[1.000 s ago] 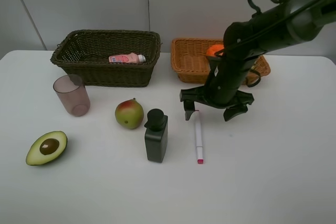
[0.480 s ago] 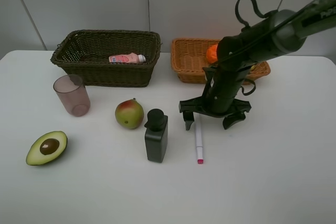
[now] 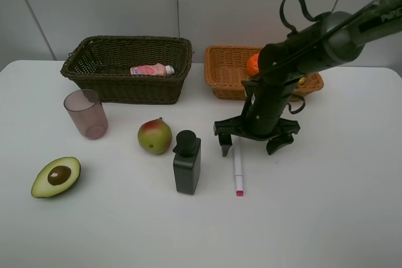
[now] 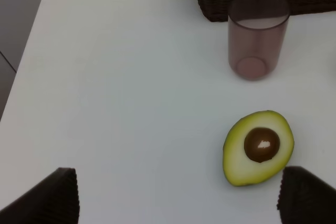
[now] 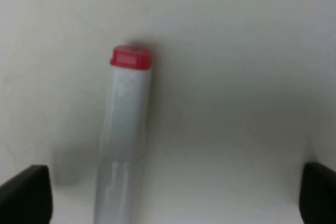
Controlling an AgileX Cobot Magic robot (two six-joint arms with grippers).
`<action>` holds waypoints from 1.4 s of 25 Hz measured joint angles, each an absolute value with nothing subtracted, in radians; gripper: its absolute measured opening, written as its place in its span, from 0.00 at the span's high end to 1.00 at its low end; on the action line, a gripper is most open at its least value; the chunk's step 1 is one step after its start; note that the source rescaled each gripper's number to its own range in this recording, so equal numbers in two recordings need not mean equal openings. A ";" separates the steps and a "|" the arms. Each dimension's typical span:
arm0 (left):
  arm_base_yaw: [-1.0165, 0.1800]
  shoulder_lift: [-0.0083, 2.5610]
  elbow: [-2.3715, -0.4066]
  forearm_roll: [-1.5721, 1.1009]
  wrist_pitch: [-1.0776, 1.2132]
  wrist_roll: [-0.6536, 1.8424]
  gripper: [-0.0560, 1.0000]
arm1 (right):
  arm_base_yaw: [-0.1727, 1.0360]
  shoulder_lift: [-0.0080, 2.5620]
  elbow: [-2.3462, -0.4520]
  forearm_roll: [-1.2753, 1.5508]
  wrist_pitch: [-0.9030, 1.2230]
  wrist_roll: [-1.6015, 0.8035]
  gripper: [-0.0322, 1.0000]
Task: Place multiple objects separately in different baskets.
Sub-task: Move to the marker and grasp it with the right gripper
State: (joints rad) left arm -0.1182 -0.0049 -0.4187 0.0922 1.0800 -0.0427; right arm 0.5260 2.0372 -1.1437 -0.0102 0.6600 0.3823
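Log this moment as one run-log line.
right gripper: open, over marker | left gripper: open, near avocado | small pink bottle: in dark basket

left basket (image 3: 125, 89): small bottle (image 3: 151, 69) inside
right basket (image 3: 225, 83): orange (image 3: 252, 63) inside
marker (image 3: 237, 167): right of pump bottle (image 3: 186, 166)
avocado (image 3: 56, 177): nearer than cup (image 3: 86, 115)

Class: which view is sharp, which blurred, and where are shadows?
Exterior high view: sharp, evenly lit, soft shadow by the black pump bottle. Left wrist view: halved avocado fairly sharp. Right wrist view: marker blurred, out of focus, dim shadow beside it.
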 joint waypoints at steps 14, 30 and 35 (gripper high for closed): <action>-0.118 -0.005 -0.419 0.092 1.080 -0.043 0.00 | 0.534 2.041 -1.144 -0.070 0.666 0.402 0.00; -0.118 -0.005 -0.419 0.092 1.080 -0.043 0.00 | 0.533 2.046 -1.144 -0.123 0.682 0.426 0.57; -0.118 -0.005 -0.419 0.092 1.080 -0.043 0.00 | 0.533 2.046 -1.144 -0.121 0.683 0.426 0.65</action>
